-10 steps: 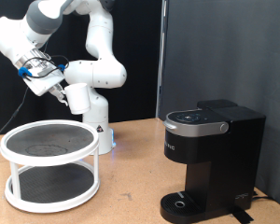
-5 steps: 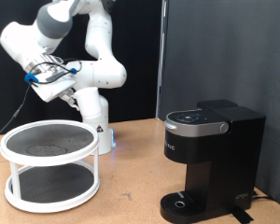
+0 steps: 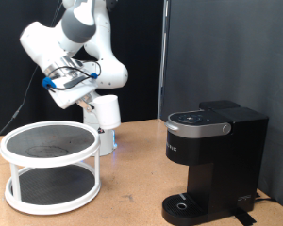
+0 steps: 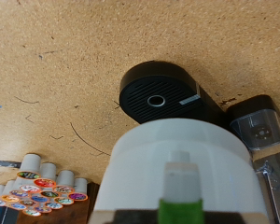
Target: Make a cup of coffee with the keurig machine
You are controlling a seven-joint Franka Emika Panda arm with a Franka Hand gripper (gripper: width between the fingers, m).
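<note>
In the exterior view my gripper (image 3: 92, 100) is up in the air at the upper left, shut on the white cup (image 3: 107, 111), which hangs below it in front of the arm's base. The black keurig machine (image 3: 212, 155) stands at the right with its lid down, well apart from the cup. In the wrist view the cup (image 4: 182, 163) fills the lower middle, with a green fingertip (image 4: 181, 189) lying over it. Beyond it the keurig machine (image 4: 163, 93) shows from above on the wooden table.
A white two-tier round rack (image 3: 47, 156) with dark shelves stands at the exterior view's left. A box of several coffee pods (image 4: 42, 187) shows in the wrist view. The wooden table (image 3: 132, 188) lies between rack and machine.
The arm has swung toward the exterior view's right and a little lower, carrying the cup, which now shows in front of the arm's base.
</note>
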